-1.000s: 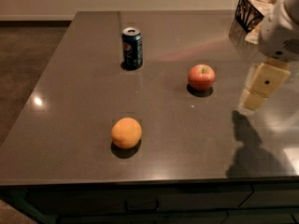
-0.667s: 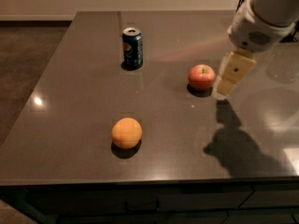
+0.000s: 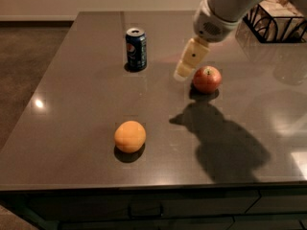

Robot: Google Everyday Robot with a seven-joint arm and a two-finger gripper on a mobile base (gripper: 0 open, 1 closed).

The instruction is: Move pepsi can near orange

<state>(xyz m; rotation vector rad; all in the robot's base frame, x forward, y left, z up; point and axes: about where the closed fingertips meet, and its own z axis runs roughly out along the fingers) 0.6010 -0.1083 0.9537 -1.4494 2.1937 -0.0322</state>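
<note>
The pepsi can (image 3: 136, 49), a dark blue cylinder with a silver top and a round red-white-blue logo, stood upright on the smooth, glossy, dark brown surface (image 3: 72, 104), toward its far-left part. The orange (image 3: 130, 136), round and matte-skinned, lay well apart from the can, almost straight in front of it and close to the front edge. To the right of the can rested a shiny red apple (image 3: 207, 79) with a stem dimple, slightly nearer the front. Between can and apple hung the gripper (image 3: 184, 71), a cream-coloured, blocky, slanted piece beneath a rounded grey-white arm (image 3: 220, 8). Its tip was just beside the apple's upper-left side and apart from the can. Whether it was spread or pressed together could not be told. Far right of the can, near the back edge, sat a black wire basket (image 3: 276, 25). The arm's dark shadow fell right of the can, toward the front. Bare surface lay open between can and orange, and from the can out to the left edge.
</note>
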